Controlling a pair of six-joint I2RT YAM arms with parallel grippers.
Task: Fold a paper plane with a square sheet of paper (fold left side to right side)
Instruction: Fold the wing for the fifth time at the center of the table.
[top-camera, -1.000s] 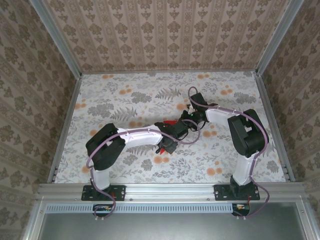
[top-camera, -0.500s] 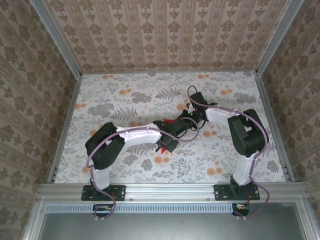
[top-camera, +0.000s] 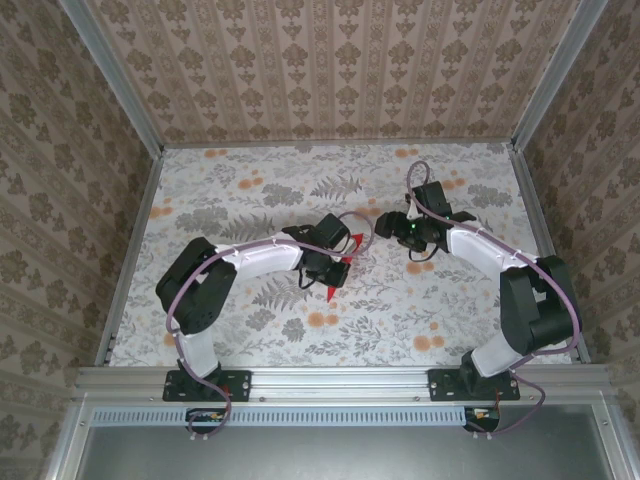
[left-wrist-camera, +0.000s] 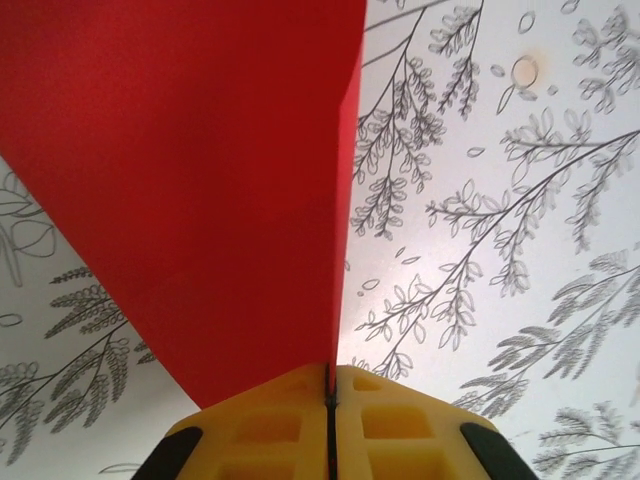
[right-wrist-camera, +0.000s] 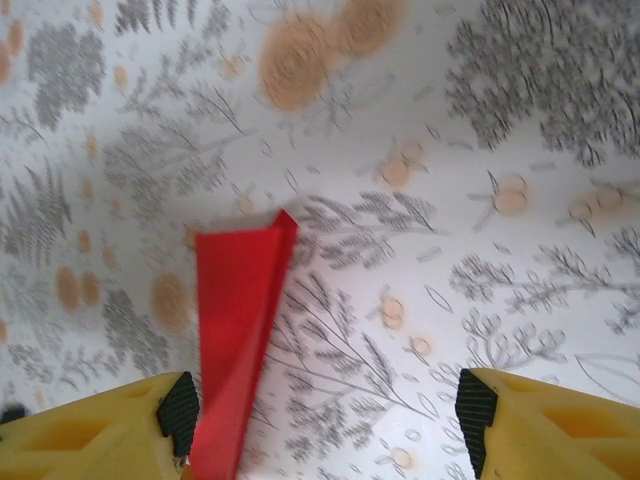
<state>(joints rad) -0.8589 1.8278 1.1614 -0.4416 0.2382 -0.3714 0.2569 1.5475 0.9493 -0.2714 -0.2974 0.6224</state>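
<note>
Near the middle of the floral table (top-camera: 200, 340), the narrow red paper plane (left-wrist-camera: 200, 200) is pinched at one end by the tightly closed left gripper (left-wrist-camera: 330, 385). The right gripper (right-wrist-camera: 327, 415) is spread wide just beside it, with nothing held.

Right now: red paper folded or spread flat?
Folded. The red paper is a narrow pointed strip with a lengthwise crease, pinched in the shut left gripper.

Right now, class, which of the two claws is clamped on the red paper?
The left claw: it is shut tight on the edge of the folded red paper. The right claw stands wide open.
</note>
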